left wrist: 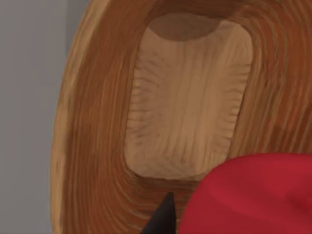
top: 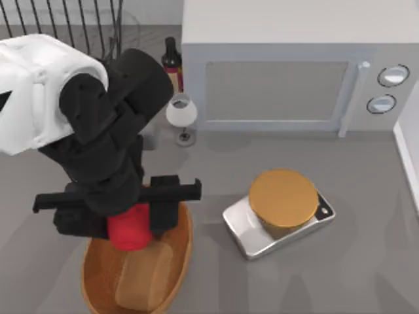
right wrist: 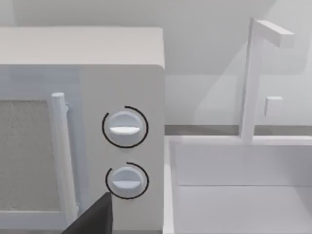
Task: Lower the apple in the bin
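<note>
My left gripper is clamped on the apple, holding it above the bin's far end, just over the rim and not yet down on the tan bottom. The bin sits left of the orange-topped disc on its silver base. My right arm is parked facing the microwave; I cannot tell its claw's state.
</note>
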